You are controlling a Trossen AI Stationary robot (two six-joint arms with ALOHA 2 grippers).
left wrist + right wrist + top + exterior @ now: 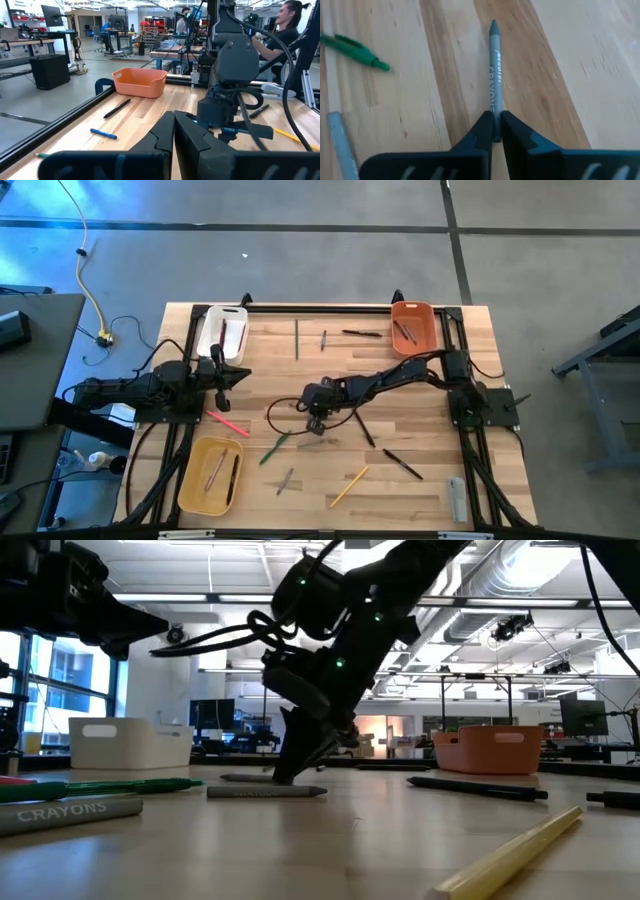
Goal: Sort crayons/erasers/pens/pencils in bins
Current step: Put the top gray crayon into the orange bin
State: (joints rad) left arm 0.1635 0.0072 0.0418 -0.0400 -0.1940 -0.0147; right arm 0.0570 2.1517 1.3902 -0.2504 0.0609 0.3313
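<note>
My right gripper (316,423) reaches to the table's middle and is shut at a grey crayon (493,65) that lies on the wood. In the low view the gripper (288,776) points down at the table. A second grey crayon (266,792) and a green pen (355,50) lie close by. My left gripper (174,132) is shut and empty, hovering beside the white bin (222,330). The orange bin (413,327) sits at the far right and the yellow bin (210,475) at the near left. Each bin holds a few sticks. My right gripper is at the grey crayon's blunt end (494,117) with its two fingers (482,131) shut, not holding it. It comes from above, pointing down, with the fingers in line with the crayon. The crayon lies flat on the table, its pointed tip (494,25) away from the gripper.
Loose sticks lie around: a pink pen (228,423), a yellow pencil (348,487), black pens (402,464) (362,333), a green stick (296,338), a grey one (285,480). A grey flat bar (457,498) sits near the right corner. People work at benches beyond the table.
</note>
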